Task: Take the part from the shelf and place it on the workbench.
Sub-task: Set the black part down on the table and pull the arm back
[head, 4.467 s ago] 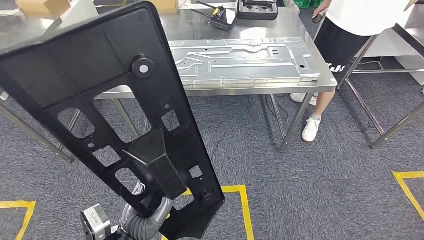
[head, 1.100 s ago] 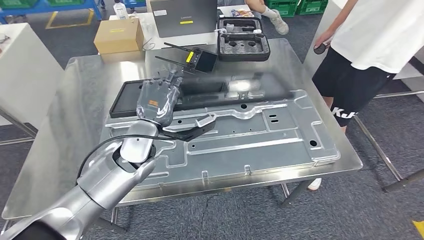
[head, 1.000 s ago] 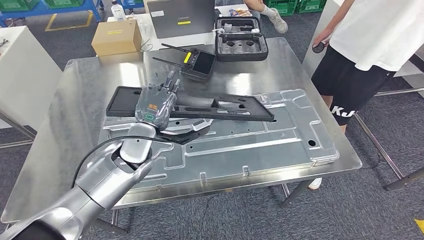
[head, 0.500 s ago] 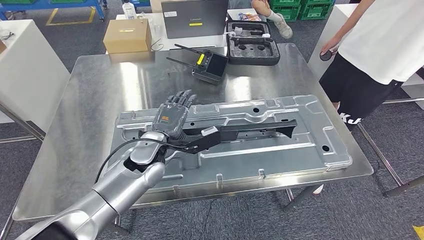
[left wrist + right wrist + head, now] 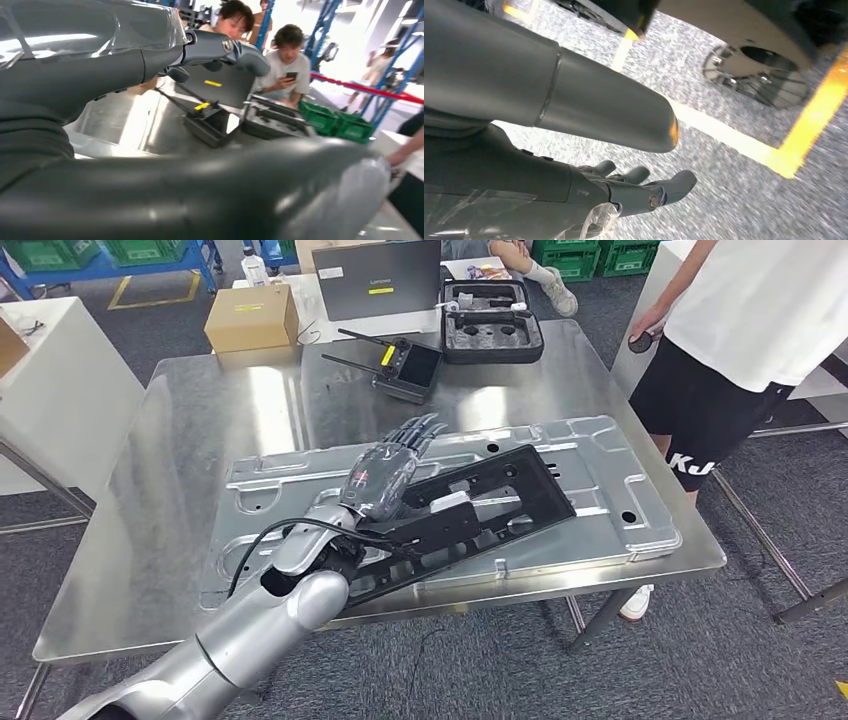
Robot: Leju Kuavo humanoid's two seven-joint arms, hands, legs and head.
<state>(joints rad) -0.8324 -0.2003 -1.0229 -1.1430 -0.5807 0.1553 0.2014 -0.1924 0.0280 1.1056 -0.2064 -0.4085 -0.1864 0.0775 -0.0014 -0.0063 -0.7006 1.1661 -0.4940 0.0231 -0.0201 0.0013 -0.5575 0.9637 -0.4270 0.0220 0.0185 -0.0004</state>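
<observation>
A long black plastic part (image 5: 490, 502) with several cut-outs lies slanted across the pressed silver metal sheet (image 5: 620, 495) on the steel workbench (image 5: 180, 470). Its near end reaches the bench's front edge under my left wrist. My left hand (image 5: 383, 478) lies over the part's near half and holds it, fingers (image 5: 416, 432) stretched out straight toward the far side. In the left wrist view the thick thumb (image 5: 200, 195) and a finger (image 5: 220, 47) frame the bench top. My right hand (image 5: 624, 192) hangs above the grey carpet with its fingers apart, holding nothing.
Behind the sheet sit a black remote controller (image 5: 405, 365), an open black foam case (image 5: 492, 332), a cardboard box (image 5: 250, 318) and a grey laptop (image 5: 378, 278). A person in a white shirt (image 5: 745, 320) stands at the bench's right end. A white cabinet (image 5: 50, 390) stands at left.
The part has turned from edge-on to nearly flat and swung diagonally across the sheet. My left hand came right and toward the front edge with it. The view shifted slightly.
</observation>
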